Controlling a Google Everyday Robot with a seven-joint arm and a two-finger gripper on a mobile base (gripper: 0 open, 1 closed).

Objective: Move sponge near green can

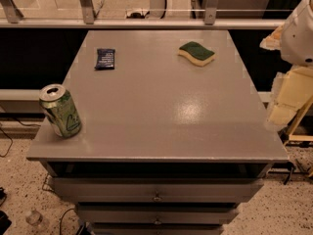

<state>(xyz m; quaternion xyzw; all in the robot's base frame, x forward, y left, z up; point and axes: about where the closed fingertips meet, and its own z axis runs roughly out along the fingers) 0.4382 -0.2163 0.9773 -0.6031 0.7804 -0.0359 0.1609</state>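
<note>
**Gripper off to the right, sponge on the far side**

The gripper hangs beyond the right edge of the grey table, touching nothing on it; whether it is released or clenched cannot be told. The sponge lies flat at the far right of the tabletop, green side up. A small dark blue packet lies at the far left. The green can stands at the near left corner, well apart from the sponge.
</note>
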